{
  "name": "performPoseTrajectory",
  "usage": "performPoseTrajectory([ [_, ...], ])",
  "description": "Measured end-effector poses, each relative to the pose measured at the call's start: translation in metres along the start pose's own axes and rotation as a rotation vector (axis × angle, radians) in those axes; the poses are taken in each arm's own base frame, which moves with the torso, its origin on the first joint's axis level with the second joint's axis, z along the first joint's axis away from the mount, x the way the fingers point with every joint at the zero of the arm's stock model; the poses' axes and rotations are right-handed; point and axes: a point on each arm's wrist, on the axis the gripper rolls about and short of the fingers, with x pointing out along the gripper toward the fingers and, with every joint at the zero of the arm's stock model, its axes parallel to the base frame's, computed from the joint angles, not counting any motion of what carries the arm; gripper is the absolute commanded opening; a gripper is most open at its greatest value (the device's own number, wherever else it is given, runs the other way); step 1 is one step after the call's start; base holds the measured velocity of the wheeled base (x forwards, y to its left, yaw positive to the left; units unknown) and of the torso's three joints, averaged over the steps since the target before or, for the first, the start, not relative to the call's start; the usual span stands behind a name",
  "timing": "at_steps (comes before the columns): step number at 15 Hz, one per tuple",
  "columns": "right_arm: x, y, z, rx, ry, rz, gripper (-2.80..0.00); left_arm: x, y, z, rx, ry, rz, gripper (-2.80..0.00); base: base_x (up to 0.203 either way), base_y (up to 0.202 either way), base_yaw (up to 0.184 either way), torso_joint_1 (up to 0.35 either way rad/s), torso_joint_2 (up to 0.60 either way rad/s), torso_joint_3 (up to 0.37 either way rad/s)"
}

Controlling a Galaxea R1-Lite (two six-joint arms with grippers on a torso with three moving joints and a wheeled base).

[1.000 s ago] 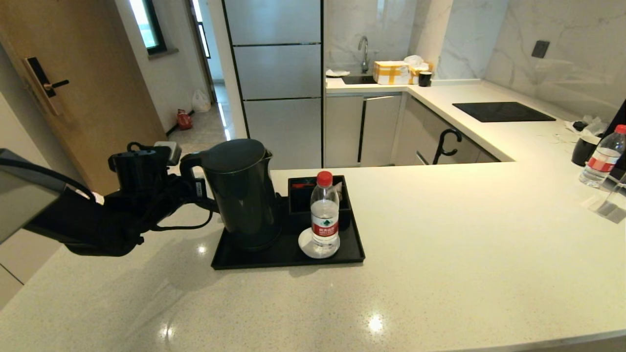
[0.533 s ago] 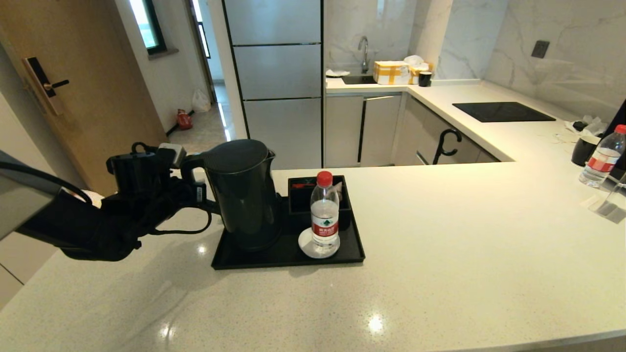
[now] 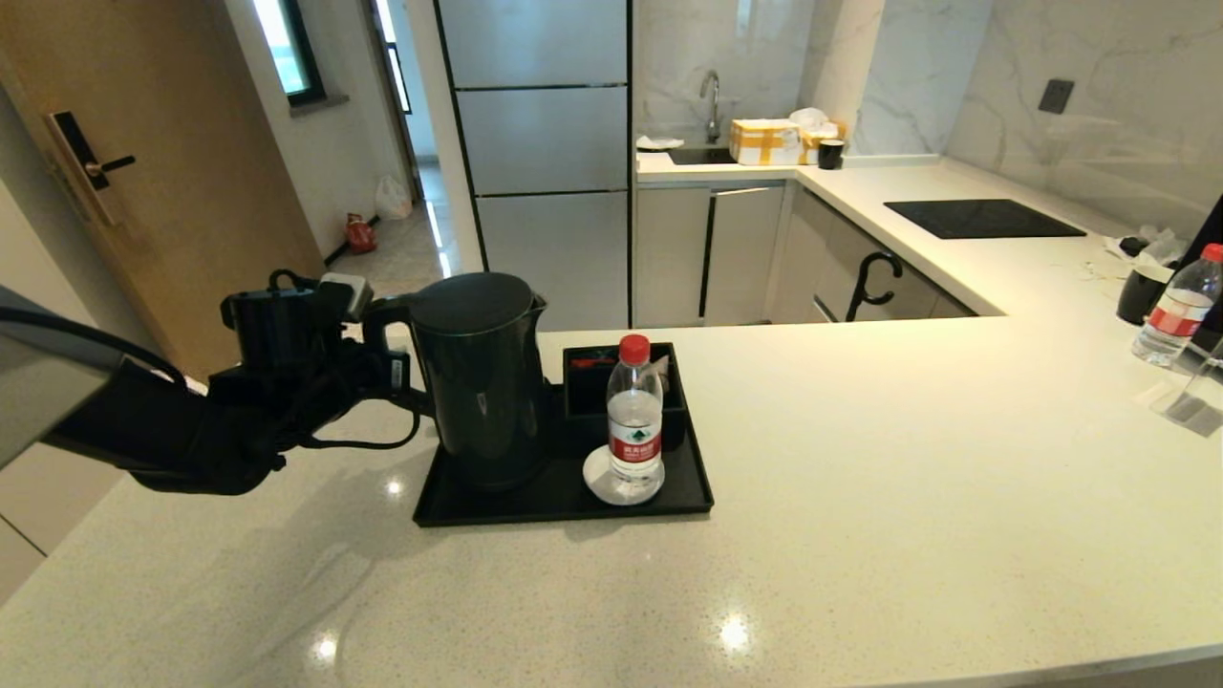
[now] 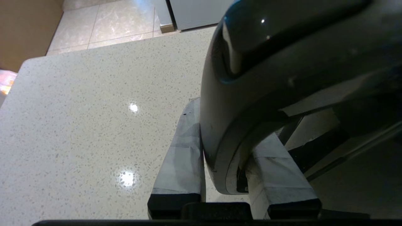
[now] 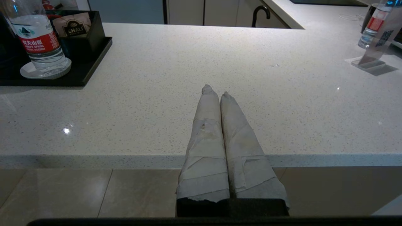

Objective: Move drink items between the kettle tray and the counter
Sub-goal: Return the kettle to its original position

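Observation:
The tall black kettle (image 3: pixel 478 382) stands upright over the left part of the black kettle tray (image 3: pixel 564 502). My left gripper (image 3: pixel 387 368) reaches in from the left and is shut on the kettle's loop handle (image 4: pixel 220 131), with a taped finger on each side. The clear bottle (image 3: pixel 634 420) with a red cap stands on the white coaster (image 3: pixel 594 478) at the tray's right front, in front of the small black box (image 3: pixel 583 382). My right gripper (image 5: pixel 215 91) hovers shut and empty over the counter's (image 3: pixel 860 478) front edge, right of the tray (image 5: pixel 94 59) and bottle (image 5: pixel 39 44).
A second water bottle (image 3: pixel 1180 306), a black cup (image 3: pixel 1139 294) and a clear stand (image 3: pixel 1190 401) sit at the far right. The black hob (image 3: pixel 984 218) lies in the back right worktop. A black hooked handle (image 3: pixel 874 277) hangs beyond the counter's far edge.
My left gripper and the kettle in it have shifted a little to the right together. The bottle and tray have not moved.

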Motion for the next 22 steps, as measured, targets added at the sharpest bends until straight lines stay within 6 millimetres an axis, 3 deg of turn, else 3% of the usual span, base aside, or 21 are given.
performPoseTrajectory([
  [16, 0.000, 0.000, 0.000, 0.000, -0.001, 0.000, -2.80, -0.016, -0.004, 0.000, -0.024, 0.005, -0.013, -2.80, 0.000, 0.000, 0.000, 0.000, 0.00, 0.000],
  [17, 0.000, 0.000, 0.000, 0.000, 0.000, 0.000, -2.80, -0.017, -0.004, -0.002, -0.024, 0.009, -0.012, 0.00, 0.000, 0.000, 0.000, 0.000, 0.00, 0.000],
  [22, 0.000, 0.000, 0.000, 0.000, 0.000, 0.000, -2.80, -0.018, -0.004, -0.001, -0.026, 0.008, -0.014, 0.00, 0.000, 0.000, 0.000, 0.000, 0.00, 0.000],
])
